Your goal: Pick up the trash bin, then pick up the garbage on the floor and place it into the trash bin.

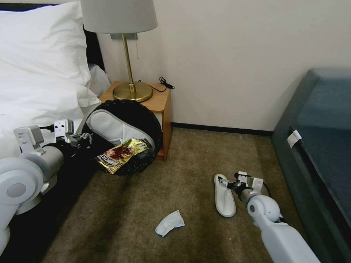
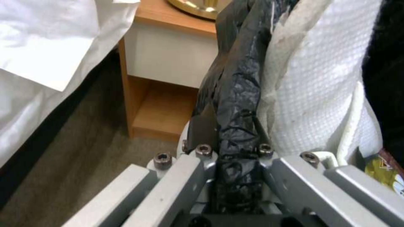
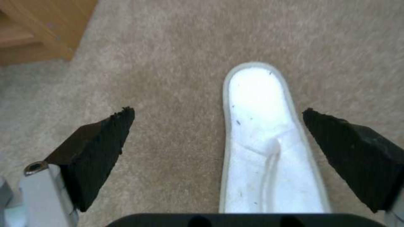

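From the head view, the left gripper (image 1: pixel 85 140) holds the round black-bagged trash bin (image 1: pixel 144 113) tipped up off the brown carpet (image 1: pixel 190 164) beside the wooden nightstand (image 1: pixel 161 100), a flat white slipper (image 1: pixel 109 128) and a gold-and-red snack wrapper (image 1: pixel 120 154) inside, while a second white slipper (image 1: pixel 223 195) and a crumpled white tissue (image 1: pixel 169 223) lie on the floor by the right gripper (image 1: pixel 229 183). At the left wrist, the fingers are clamped tight on the crinkled bag rim (image 2: pixel 235 104). At the right wrist, the black pads (image 3: pixel 99 148) stand wide apart, gripping nothing, with the floor slipper (image 3: pixel 265 142) between them.
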